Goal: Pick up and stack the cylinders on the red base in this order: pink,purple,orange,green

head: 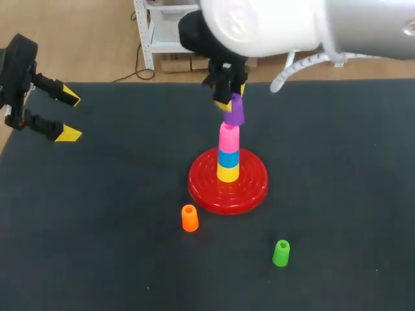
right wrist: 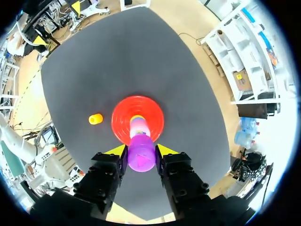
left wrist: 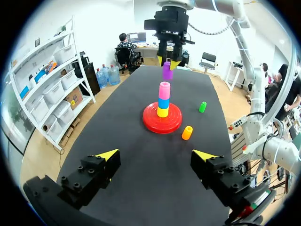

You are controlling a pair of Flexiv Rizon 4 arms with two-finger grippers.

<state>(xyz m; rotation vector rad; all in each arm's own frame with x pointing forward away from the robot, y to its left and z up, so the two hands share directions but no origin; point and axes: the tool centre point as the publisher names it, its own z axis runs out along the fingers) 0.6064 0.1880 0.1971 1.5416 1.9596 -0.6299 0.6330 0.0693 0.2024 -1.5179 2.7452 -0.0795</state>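
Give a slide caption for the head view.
Right gripper holds purple cylinder over the pink-topped stack on the red base.

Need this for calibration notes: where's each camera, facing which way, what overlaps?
Head view: above and behind, looking down on the table; left fingers at left, right arm from upper right.
Left wrist view: on left wrist, looking across the table at the red base; left fingers, open, show.
Right wrist view: on right wrist, looking down onto the stack; right fingers grip the purple cylinder.
Shared: all three show purple cylinder, red base, orange cylinder.
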